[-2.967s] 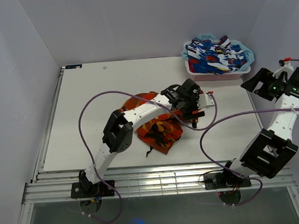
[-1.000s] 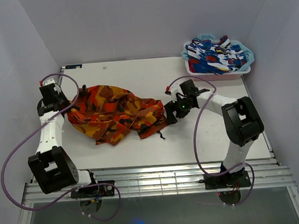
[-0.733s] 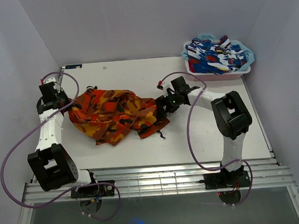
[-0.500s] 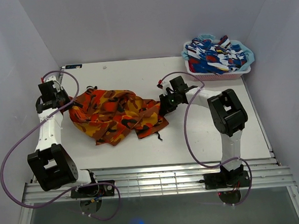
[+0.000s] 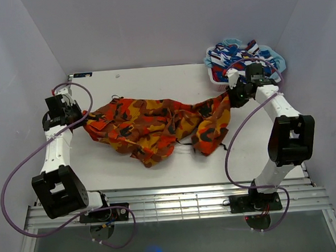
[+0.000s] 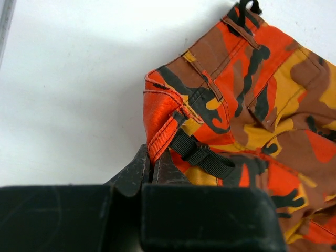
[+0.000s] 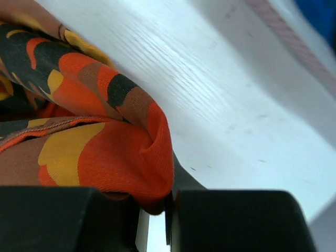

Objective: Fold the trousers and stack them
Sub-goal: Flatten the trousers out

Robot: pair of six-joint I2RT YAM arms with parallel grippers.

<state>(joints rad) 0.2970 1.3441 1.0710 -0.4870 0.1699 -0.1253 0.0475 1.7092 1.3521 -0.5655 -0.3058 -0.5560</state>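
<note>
The trousers (image 5: 156, 126), in orange, red and yellow camouflage with dark blotches, lie stretched across the table from left to right, rumpled in the middle. My left gripper (image 5: 80, 115) is shut on their left end, pinching an orange hem beside a black strap (image 6: 202, 155). My right gripper (image 5: 230, 95) is shut on their right end, just in front of the pink basket. In the right wrist view an orange fold of the trousers (image 7: 126, 157) is clamped between the jaws. A dark drawstring (image 5: 183, 141) trails under the middle.
A pink basket (image 5: 242, 86) full of blue, white and red patterned clothes (image 5: 241, 56) stands at the back right corner, close behind my right wrist. The white table (image 5: 154, 84) has walls left, back and right. Purple cables loop off both arms.
My right gripper has shut on the trousers' right end and pulled it right and back toward the basket. The bunched cloth has stretched out wide. My left gripper has taken hold of the left end.
</note>
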